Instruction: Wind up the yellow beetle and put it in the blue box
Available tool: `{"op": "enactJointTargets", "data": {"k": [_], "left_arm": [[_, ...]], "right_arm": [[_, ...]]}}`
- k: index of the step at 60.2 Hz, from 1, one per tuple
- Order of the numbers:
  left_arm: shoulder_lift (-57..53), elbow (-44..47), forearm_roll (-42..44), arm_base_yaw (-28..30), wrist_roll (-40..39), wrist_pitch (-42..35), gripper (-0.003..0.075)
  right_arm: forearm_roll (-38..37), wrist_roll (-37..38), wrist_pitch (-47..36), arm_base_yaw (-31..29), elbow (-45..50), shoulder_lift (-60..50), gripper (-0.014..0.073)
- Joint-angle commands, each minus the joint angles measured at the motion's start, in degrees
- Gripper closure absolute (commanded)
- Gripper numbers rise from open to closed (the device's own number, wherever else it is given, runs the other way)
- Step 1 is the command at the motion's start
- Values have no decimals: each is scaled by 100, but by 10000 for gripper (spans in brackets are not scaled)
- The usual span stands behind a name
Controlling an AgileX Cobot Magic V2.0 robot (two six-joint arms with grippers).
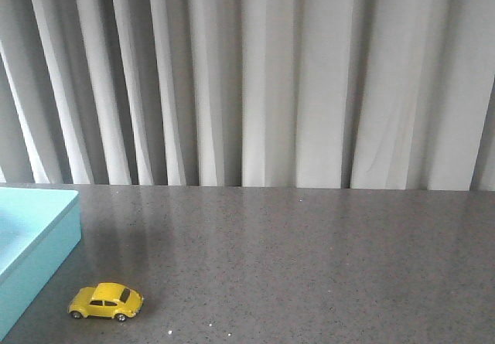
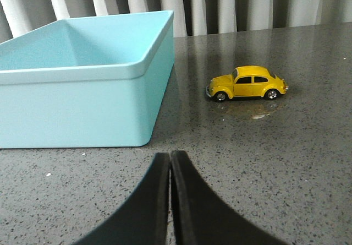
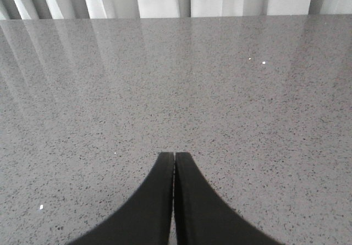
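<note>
The yellow beetle (image 1: 106,301) stands on its wheels on the dark speckled table near the front left, just right of the blue box (image 1: 31,243). In the left wrist view the beetle (image 2: 247,83) is side-on, apart from the box (image 2: 82,107). My left gripper (image 2: 170,156) is shut and empty, low over the table, short of the beetle and the box corner. My right gripper (image 3: 174,156) is shut and empty over bare table. Neither gripper shows in the front view.
The grey speckled table (image 1: 309,259) runs back to a wall of pale grey curtains (image 1: 263,73). The box is open-topped with nothing seen inside and is cut off by the left edge of the front view.
</note>
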Motion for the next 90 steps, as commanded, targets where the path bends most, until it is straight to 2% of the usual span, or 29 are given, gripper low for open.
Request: {"op": "enactJointTargets", "data": {"k": [1, 14, 34, 82, 90], "left_arm": [[-33, -52, -12, -24, -51, -461, 726], [-33, -52, -12, -24, -51, -461, 726], [-33, -52, -12, -24, -51, -461, 726], [-33, -52, 40, -24, 149, -424, 726], [-33, -52, 378, -24, 154, -569, 726]], "right_arm": [[-89, -44, -597, -33, -91, -81, 601], [-240, -48, -496, -33, -91, -147, 601], [-213, -36, 162, -33, -91, -147, 601], [-213, -36, 169, -27, -91, -147, 601], [-213, -36, 169, -27, -91, -147, 601]]}}
